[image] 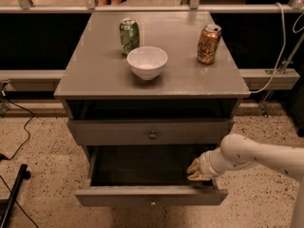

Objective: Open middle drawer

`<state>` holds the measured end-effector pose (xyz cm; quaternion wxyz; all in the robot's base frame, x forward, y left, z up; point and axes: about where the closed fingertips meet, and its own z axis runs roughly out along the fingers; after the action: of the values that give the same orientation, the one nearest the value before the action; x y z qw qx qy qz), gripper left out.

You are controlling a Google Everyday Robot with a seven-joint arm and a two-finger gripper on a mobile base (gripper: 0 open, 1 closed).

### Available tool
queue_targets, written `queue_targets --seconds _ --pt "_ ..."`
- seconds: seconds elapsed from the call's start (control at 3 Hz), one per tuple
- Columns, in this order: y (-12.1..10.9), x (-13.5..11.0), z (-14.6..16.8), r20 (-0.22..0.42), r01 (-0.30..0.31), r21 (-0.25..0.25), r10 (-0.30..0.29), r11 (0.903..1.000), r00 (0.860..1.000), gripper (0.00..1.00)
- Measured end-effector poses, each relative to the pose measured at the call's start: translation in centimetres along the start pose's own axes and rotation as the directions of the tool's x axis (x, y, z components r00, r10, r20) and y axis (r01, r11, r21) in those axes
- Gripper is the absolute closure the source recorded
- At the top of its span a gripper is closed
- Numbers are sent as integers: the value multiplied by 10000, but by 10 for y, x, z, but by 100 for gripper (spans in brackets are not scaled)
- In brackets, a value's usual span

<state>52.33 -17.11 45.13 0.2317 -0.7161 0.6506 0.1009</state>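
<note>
The middle drawer (151, 196) is pulled well out of the grey cabinet, with its small round knob (153, 203) on the flat front and its dark, shallow box showing behind. My gripper (195, 171) is at the end of the white arm (256, 156), which reaches in from the right. It sits inside the open drawer at its right side, just behind the front panel. The upper drawer front (114, 133) with its knob (152, 135) sits just above. The lowest drawer is hidden under the open one.
On the cabinet top (95, 75) stand a green can (129, 36), a white bowl (147, 62) and a brown-gold can (209, 43). A dark gap runs under the top. Black cables (14, 141) lie on the speckled floor at left, and a white cable (280, 46) hangs at right.
</note>
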Motion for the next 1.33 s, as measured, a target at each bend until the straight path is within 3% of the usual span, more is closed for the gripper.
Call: queue_targets --seconds 0.67,1.0,1.33 --pt "-3 13 51 -256 -421 -140 417 9990 9988 97" --pt "0 12 68 -127 -466 -572 459 9973 9989 100" --pt "19 4 75 311 -369 -1267 412 9913 9987 100"
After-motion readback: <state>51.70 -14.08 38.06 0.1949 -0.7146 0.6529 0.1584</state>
